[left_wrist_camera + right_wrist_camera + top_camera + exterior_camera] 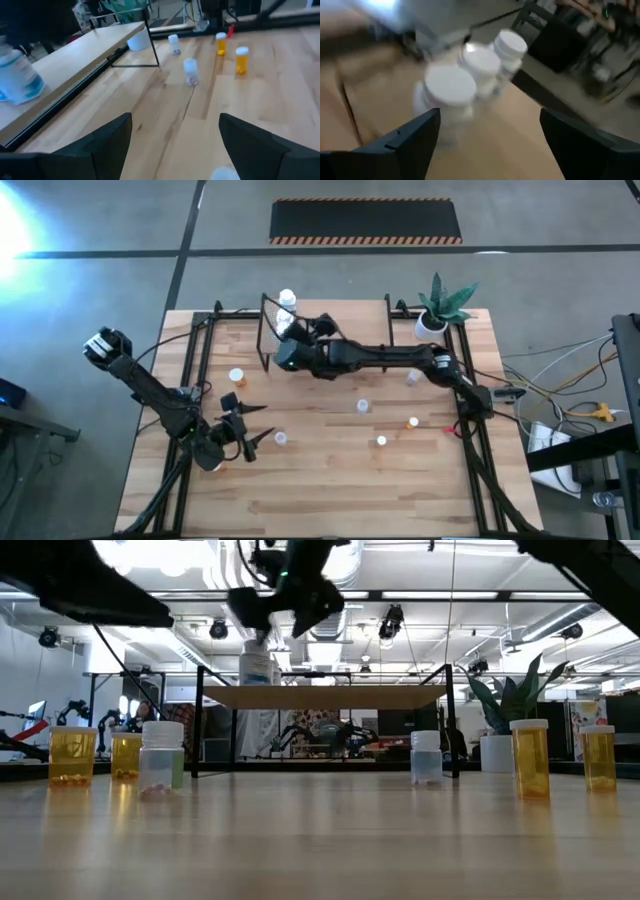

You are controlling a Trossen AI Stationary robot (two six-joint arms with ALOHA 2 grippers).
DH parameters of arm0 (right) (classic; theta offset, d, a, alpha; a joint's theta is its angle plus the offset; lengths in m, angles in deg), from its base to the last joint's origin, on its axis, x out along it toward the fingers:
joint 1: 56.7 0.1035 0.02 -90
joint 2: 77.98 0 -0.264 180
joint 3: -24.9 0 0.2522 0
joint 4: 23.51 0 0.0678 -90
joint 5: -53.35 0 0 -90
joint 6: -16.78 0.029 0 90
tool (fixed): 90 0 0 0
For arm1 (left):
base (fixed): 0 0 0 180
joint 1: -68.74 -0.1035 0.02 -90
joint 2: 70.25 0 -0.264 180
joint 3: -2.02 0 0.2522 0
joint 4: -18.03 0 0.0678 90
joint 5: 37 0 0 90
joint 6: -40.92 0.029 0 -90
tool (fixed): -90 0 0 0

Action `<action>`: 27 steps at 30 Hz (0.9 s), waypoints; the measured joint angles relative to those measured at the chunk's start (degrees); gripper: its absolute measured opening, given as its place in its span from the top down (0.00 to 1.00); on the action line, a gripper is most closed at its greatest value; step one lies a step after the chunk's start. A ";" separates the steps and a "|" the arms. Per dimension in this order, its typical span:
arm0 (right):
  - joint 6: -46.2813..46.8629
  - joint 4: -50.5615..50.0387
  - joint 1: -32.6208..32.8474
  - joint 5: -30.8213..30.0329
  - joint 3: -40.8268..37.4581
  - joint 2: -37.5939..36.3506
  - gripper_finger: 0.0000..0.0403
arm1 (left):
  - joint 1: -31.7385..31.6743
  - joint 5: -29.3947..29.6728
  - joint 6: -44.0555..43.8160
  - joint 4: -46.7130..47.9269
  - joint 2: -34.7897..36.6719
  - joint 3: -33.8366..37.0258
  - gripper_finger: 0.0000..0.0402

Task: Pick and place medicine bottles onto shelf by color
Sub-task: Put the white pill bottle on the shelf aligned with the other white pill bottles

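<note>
The shelf (330, 315) stands at the table's far middle on black legs. White medicine bottles (288, 301) stand on its left end, and three white caps (449, 85) show in the right wrist view. My right gripper (487, 120) is open just above and beside them (285, 595), touching none. My left gripper (175, 145) is open well above the table's near left (250, 432), with a small white-capped bottle (224, 174) between its fingers, not touched. Orange bottles (237, 376) and pale bottles (363, 406) stand upright on the table.
A white pot with a green plant (437, 308) stands at the far right corner. Orange bottles (530, 757) and pale bottles (426, 757) are scattered over the table's middle. Black frame rails (195, 370) run along both sides. Cables lie off the right edge.
</note>
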 joint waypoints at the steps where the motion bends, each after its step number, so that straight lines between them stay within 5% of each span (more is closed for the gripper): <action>1: -1.82 -3.18 0.39 0.94 -0.61 -0.98 0.19 | -0.43 0.77 -0.17 0.00 0.13 -0.56 0.30; 4: -3.15 -10.51 1.68 2.36 -4.30 -3.82 0.20 | -2.73 2.82 1.09 -0.04 1.36 -2.42 0.30; 8: -8.52 -4.86 2.01 7.90 -13.01 -9.28 0.24 | -5.92 2.89 4.71 -0.09 4.25 -4.27 0.30; 15: -28.70 20.36 -3.95 44.63 -36.73 -23.22 0.37 | -10.46 5.96 8.01 0.79 10.45 -4.54 0.30; 19: -31.12 37.95 -9.07 45.16 -45.92 -27.79 0.47 | -13.88 5.93 7.59 3.15 14.31 -3.06 0.30; 23: -27.02 44.32 -13.67 45.23 -49.74 -27.38 0.61 | -20.56 5.11 8.92 3.61 16.44 -2.21 0.36; 27: -20.41 49.09 -17.28 45.50 -49.02 -23.68 0.78 | -29.76 -2.70 11.02 3.57 16.05 -2.46 0.49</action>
